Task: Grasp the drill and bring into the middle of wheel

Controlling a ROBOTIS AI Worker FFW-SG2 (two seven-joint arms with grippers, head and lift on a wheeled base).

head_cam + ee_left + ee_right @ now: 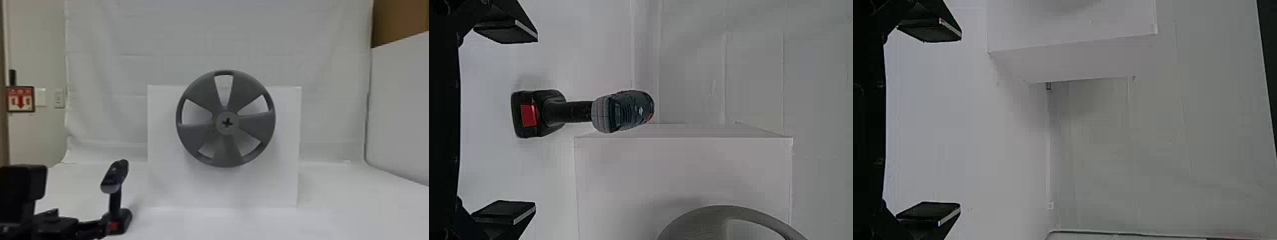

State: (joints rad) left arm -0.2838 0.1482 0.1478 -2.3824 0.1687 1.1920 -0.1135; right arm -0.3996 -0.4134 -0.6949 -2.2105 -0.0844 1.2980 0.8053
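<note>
Our left and right jaws gape wide, empty; the drill [115, 178] stands upright on the worktop [335, 204], left of the wheel [227, 123]. Likely rigid, bottom-heavy — we'd clamp its slim handle [578, 111].

Pale cloth backdrop [127, 41], beige wall [36, 51]

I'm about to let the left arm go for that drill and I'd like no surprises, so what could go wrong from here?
The drill stands upright on its battery base, so if one finger of the open left gripper pushes it first, it may tip.

The white box stands close by with the wheel on its front, so a carry straight across might knock the rim.

The wheel's hub opening looks small, so a slightly tilted grip could miss it.
</note>
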